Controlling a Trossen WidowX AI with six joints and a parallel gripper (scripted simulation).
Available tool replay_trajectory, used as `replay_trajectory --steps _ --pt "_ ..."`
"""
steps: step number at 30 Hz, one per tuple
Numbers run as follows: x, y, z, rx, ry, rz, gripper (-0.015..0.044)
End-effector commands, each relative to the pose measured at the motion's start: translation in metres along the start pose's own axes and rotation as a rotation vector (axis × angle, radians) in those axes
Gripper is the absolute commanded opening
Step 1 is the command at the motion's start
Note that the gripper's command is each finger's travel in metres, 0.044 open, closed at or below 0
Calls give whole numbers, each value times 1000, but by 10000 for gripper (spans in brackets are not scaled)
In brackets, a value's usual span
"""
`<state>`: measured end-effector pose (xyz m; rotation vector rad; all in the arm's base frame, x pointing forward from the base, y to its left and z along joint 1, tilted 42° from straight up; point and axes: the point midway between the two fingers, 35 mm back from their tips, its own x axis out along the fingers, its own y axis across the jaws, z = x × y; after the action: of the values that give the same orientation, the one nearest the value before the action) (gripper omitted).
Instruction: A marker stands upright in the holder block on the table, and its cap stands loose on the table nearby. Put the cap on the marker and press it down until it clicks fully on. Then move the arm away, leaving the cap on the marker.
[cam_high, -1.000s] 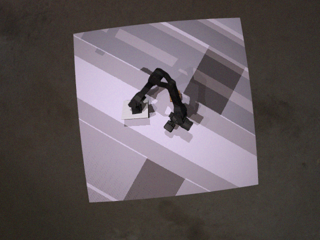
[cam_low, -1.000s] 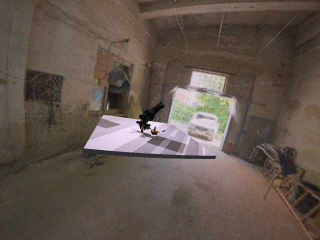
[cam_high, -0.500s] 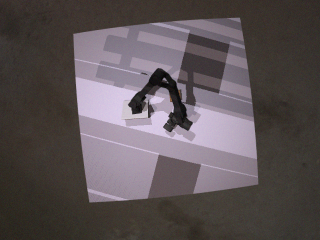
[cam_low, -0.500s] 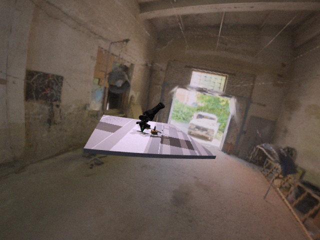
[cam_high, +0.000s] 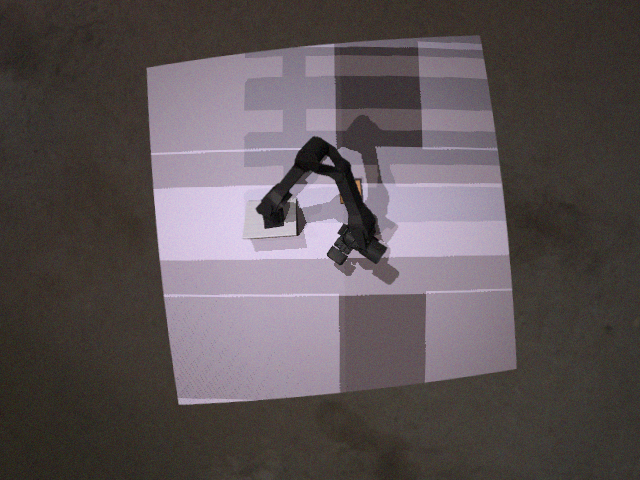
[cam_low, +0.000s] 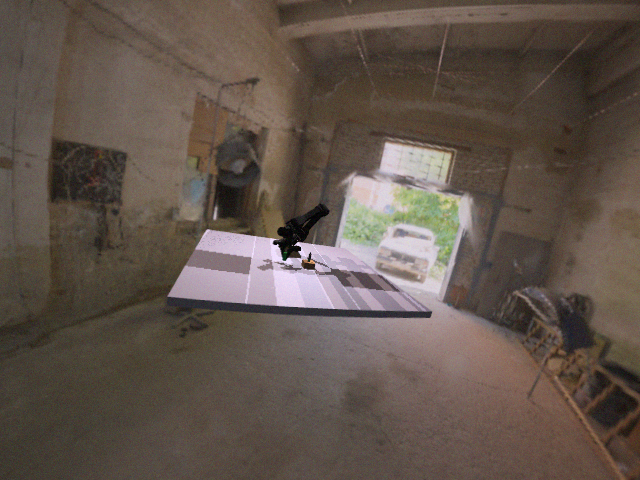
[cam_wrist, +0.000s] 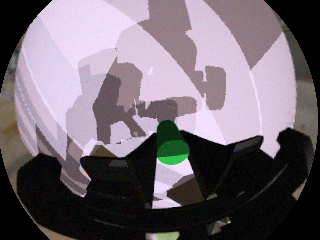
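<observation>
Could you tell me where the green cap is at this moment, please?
In the wrist view, the green cap sits gripped in the hand; the exterior view shows it left of the marker.

Striped grey table (cam_low: 227, 289), old car (cam_low: 406, 252) beyond open doorway (cam_low: 403, 232), dim concrete hall, wooden frames (cam_low: 584, 361) at right

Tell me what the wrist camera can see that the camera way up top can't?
Only the wrist view shows the green cap, pinched between the end effector's dark fingers. From above, the arm hides it.

Only the top view shows the whole bent arm, its pale base plate, a bit of the orange holder block peeking out beside the arm, and the dark floor around the table.

Both show the striped grey and lilac table with the arm's shadows on it. The marker cannot be made out in either.
</observation>
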<state>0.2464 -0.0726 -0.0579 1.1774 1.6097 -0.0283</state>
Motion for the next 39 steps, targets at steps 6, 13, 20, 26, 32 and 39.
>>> replay_trajectory --steps 6,13,20,26,32,39 --pt "-28 0 0 -6 -7 -3 0" --pt "-40 3 -1 -6 -7 -3 0" --pt "-53 29 -10 -5 -9 -5 0" --pt "-63 51 -20 -4 -10 -5 0" --pt "-73 74 -32 -4 -10 -5 0" --pt "-84 99 -50 -4 -8 -3 0"
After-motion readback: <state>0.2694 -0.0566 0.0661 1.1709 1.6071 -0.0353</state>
